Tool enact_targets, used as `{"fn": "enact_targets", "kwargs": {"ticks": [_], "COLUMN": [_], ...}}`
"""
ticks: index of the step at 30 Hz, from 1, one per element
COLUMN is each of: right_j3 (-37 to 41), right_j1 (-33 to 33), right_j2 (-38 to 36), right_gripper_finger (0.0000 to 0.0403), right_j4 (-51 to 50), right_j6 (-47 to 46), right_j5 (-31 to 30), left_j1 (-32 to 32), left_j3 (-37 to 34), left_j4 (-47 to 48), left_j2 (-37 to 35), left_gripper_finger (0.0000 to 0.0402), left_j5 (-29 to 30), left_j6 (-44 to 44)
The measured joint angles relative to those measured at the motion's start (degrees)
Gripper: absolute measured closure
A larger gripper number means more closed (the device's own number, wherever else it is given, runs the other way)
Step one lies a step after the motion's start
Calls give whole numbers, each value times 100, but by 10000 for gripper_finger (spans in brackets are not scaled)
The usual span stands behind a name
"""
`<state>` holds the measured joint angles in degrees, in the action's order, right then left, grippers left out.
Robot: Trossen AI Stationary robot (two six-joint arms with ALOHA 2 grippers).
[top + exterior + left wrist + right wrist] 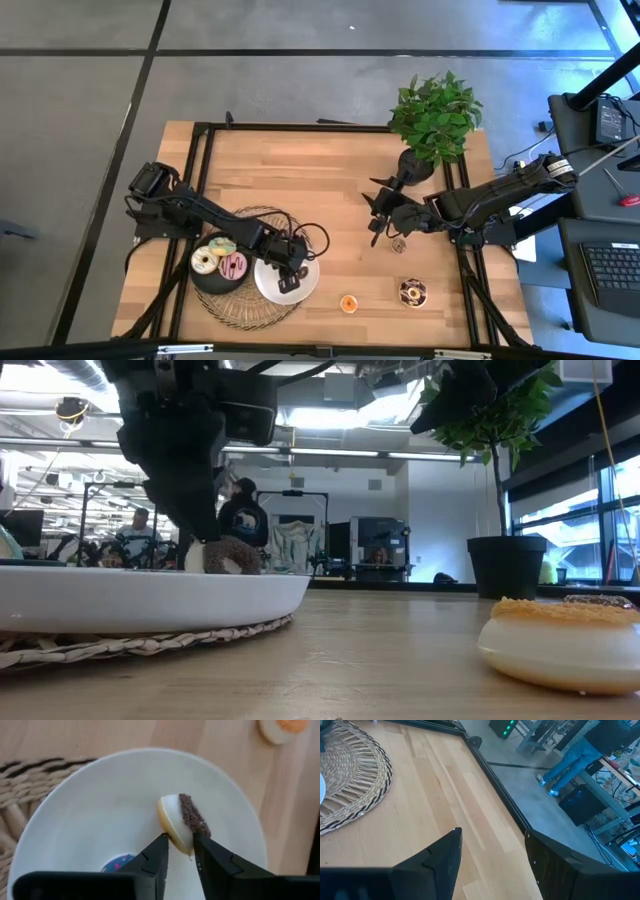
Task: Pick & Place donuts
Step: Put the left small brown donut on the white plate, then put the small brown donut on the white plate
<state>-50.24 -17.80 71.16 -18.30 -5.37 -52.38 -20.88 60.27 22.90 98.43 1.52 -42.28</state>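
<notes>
My left gripper (290, 272) is over the white plate (262, 283), shut on a brown-iced donut (185, 820) that stands on edge in the plate; it also shows in the low view (232, 555). A purple-blue donut (116, 863) lies half hidden under the gripper. White (204, 262), pink (232, 266) and green (222, 245) donuts lie on the black plate (205, 284). An orange donut (348, 303), a dark sprinkled donut (412, 292) and a small donut (398, 243) lie on the table. My right gripper (377, 217) is open and empty above the table. My left gripper pinches the brown donut by the rim nearest the gripper (181, 848), between its two fingertips. The fingers come from above, slanting down. The donut stands on edge, icing to one side, its lower rim in the white plate.
Both plates sit on a round woven mat (240, 312). A potted plant (432, 120) stands at the far right of the table, behind my right arm. Bare wood lies between the white plate and the loose donuts. People and desks show in the room beyond.
</notes>
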Motion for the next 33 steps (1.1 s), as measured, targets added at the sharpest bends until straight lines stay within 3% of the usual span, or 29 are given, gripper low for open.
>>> {"fn": "enact_targets", "kwargs": {"ticks": [8,26,29,33], "right_j3": [0,0,-2,-2], "right_j1": [1,1,13,40], "right_j2": [0,0,0,0], "right_gripper_finger": [185,185,185,185], "right_j4": [-2,-260,-775,-1819], "right_j6": [2,-206,-606,-1748], "right_j5": [1,46,507,1782], "left_j1": [4,155,155,155], "left_j3": [0,0,0,0], "left_j4": [631,541,531,512], "left_j2": [-2,-378,-367,-354], "left_gripper_finger": [287,282,281,284], "left_j5": [7,393,869,1412], "left_j6": [0,605,606,608]}}
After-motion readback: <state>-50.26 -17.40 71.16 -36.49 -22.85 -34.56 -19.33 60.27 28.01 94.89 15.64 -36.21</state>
